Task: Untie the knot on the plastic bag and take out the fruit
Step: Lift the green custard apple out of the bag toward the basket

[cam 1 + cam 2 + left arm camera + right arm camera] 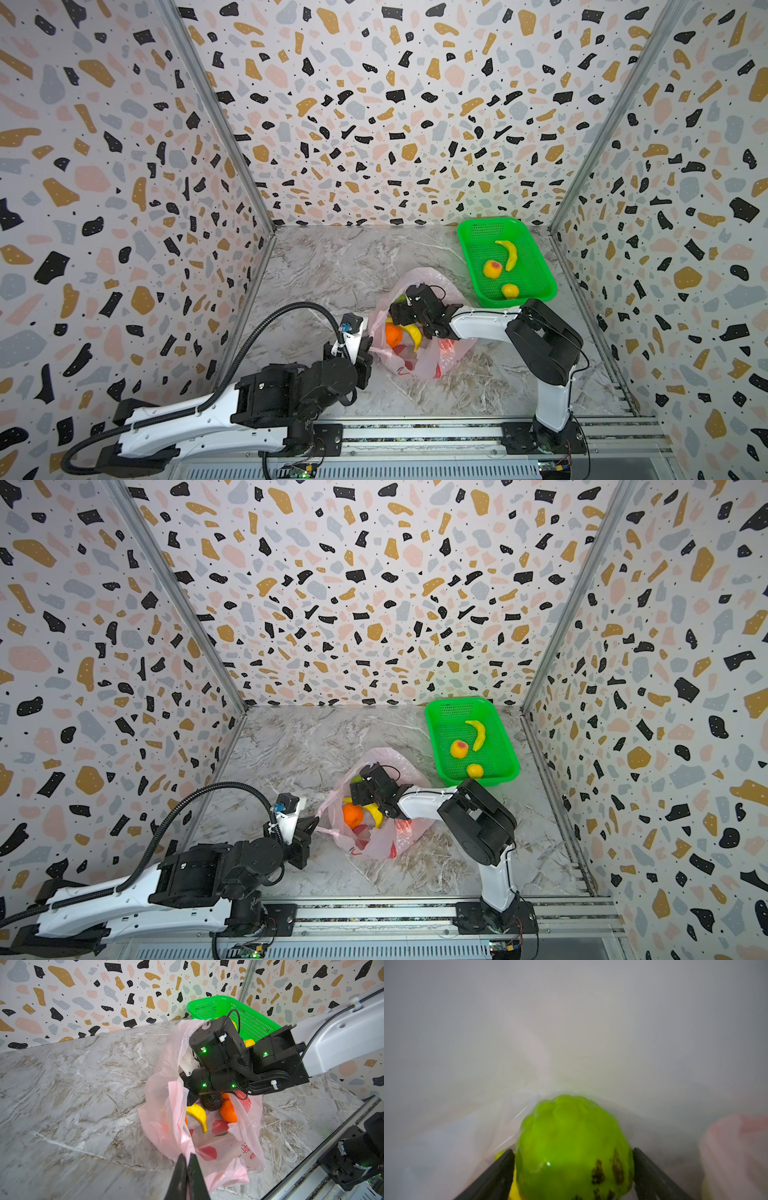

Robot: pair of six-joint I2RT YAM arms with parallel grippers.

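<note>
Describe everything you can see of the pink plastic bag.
The plastic bag is thin, crinkly, translucent pink film printed with red fruit pictures. It lies slumped on the marble table, near the green basket, its mouth open and untied. The left gripper is shut on a strip of its rim. The right gripper reaches inside, among an orange tangerine, a yellow banana and a dark avocado.

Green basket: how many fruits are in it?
3 in the green basket: a banana toward the far side, a peach beside it, a yellow-orange fruit by the near wall. None seems hidden.
</note>
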